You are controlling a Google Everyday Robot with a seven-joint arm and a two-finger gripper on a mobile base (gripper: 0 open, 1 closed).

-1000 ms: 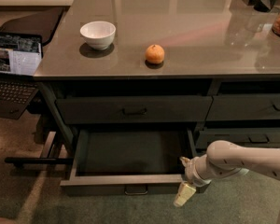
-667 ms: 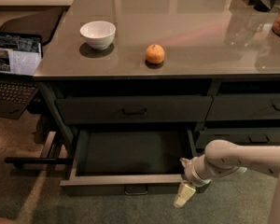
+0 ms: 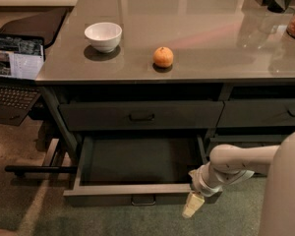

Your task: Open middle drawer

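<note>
The middle drawer (image 3: 137, 159) is pulled out wide and shows its dark, shallow, empty inside. Its front (image 3: 108, 190) faces me low in the view, with a small dark bar handle (image 3: 143, 199) at its centre. My gripper (image 3: 192, 206) hangs at the right end of the drawer front, pointing down, well to the right of the handle. My pale arm (image 3: 236, 163) reaches in from the right edge. The taller top drawer (image 3: 140, 115) above it is shut.
A white bowl (image 3: 103, 36) and an orange (image 3: 163, 57) sit on the grey countertop (image 3: 211, 33). An open laptop (image 3: 14, 68) stands on a side stand at the left. More shut drawers (image 3: 263, 113) are at the right. The floor is green carpet.
My upper arm has swung further into view at the right, my gripper has barely moved, and the drawer stands as far out as before.
</note>
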